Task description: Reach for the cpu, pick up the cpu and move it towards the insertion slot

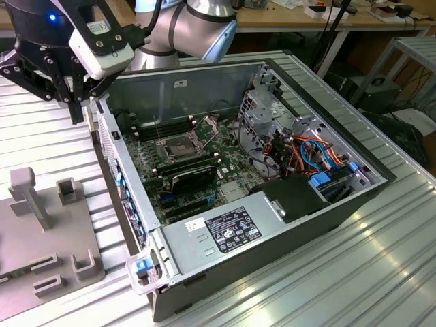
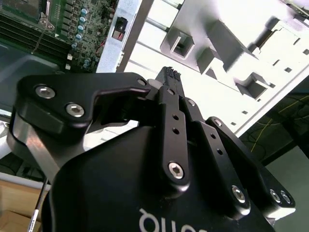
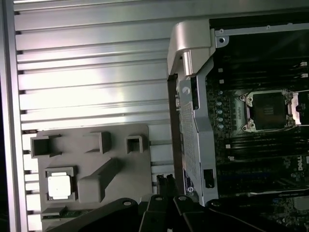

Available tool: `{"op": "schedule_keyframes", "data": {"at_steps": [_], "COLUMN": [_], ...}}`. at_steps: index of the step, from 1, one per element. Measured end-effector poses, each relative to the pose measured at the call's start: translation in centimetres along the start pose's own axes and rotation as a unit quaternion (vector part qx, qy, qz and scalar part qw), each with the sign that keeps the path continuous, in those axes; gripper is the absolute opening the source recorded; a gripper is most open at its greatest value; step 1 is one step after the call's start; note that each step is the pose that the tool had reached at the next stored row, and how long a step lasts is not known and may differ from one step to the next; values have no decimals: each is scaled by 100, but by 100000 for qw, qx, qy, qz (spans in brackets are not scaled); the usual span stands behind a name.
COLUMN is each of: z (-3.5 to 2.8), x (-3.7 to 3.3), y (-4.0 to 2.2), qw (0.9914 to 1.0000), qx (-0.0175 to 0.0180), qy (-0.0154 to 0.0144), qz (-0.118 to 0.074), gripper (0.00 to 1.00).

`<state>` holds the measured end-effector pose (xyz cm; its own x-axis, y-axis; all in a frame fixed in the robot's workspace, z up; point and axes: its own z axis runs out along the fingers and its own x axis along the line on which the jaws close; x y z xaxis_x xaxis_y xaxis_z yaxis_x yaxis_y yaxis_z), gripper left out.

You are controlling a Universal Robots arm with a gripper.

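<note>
My claw (image 3: 165,181) is pressed together beside the computer case (image 3: 191,130), apart from the cpu (image 3: 59,186) in the gray tray (image 3: 77,157).

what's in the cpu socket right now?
Nothing seated: the insertion slot shows a bare dark centre. The cpu lies in a recess of the grey holder plate, outside the case. The slot is in plain view.

A wooden workbench (image 1: 286,20), perhaps cluttered, stands behind the ribbed aluminium table (image 1: 354,286).
</note>
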<state>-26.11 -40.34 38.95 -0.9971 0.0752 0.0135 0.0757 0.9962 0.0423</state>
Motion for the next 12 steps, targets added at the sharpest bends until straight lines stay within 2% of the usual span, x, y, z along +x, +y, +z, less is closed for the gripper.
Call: {"op": "schedule_keyframes", "data": {"at_steps": [3,6,9,12], "z": [0,2,5,7], "x": [32,114,186,225], "y": [-30,-85,-101,-105], "qw": [100000,100000,100000,100000], "qx": [1,2,6,6], "qy": [5,31,86,99], "qz": [3,9,9,8], "gripper": [11,11,11,11]}}
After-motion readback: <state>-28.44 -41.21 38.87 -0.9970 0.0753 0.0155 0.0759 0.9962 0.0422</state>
